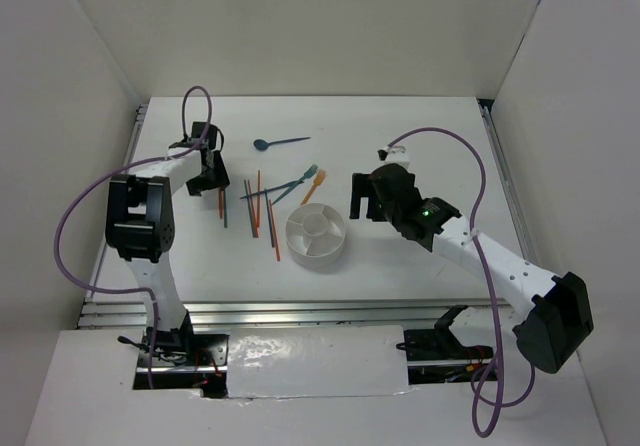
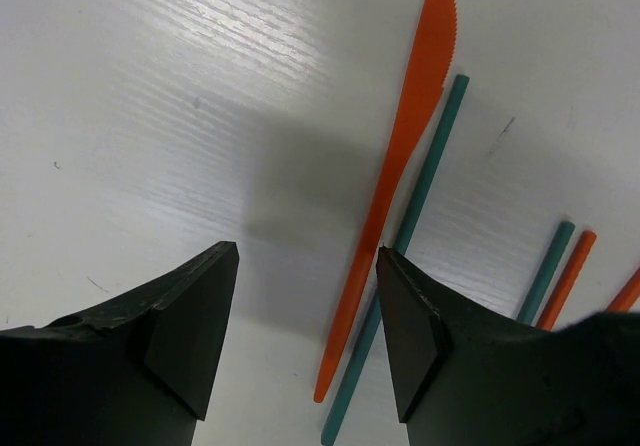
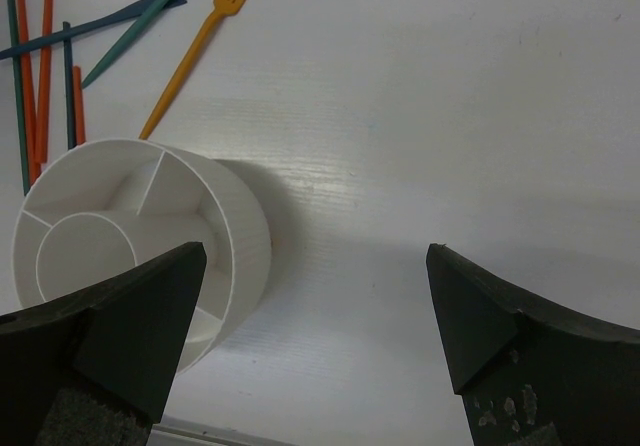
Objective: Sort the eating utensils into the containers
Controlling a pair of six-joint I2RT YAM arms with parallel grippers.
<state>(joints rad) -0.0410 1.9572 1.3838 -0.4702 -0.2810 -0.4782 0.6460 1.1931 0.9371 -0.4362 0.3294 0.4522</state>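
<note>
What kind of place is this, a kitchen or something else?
Probably a robot lab test booth, not a kitchen: white panels enclose a white table, a left arm and right arm are bolted at its edge, and plastic utensils lie beside a divided holder.

White arms (image 1: 165,284), black joints (image 1: 140,216), purple cables (image 1: 58,228), green light (image 1: 427,209)

orange knife (image 2: 400,156) tip cropped, holder (image 3: 240,231) partly hidden
</note>
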